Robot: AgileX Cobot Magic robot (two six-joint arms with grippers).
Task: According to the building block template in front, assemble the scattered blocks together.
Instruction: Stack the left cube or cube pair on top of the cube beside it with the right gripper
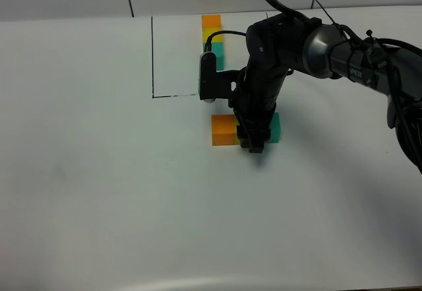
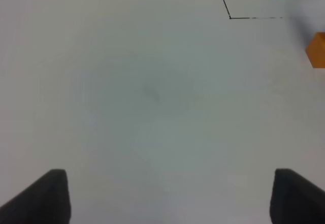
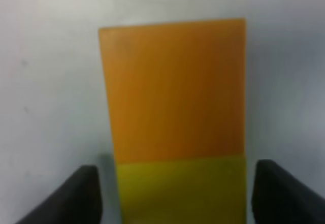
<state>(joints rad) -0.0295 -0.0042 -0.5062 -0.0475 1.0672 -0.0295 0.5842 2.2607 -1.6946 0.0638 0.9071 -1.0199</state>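
Right gripper (image 1: 254, 143) straddles yellow block (image 3: 180, 191); three-block row (image 1: 223, 129) runs left-right.

The black jointed right arm (image 1: 277, 53) has a glossy grey cylindrical segment (image 1: 328, 43) carrying small white lettering. Thin black cables (image 1: 227, 33) loop over it, and a black camera box (image 1: 207, 76) is mounted at its wrist. The left gripper (image 2: 162, 196) and right gripper (image 3: 175, 186) have matte black, blunt fingers.

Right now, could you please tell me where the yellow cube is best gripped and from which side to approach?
Grip the yellow cube by its two free side faces, coming straight down from above. The orange cube abuts one face and the teal cube lies beyond the opposite one, so only the faces across the row are open. The right gripper straddles them, open.
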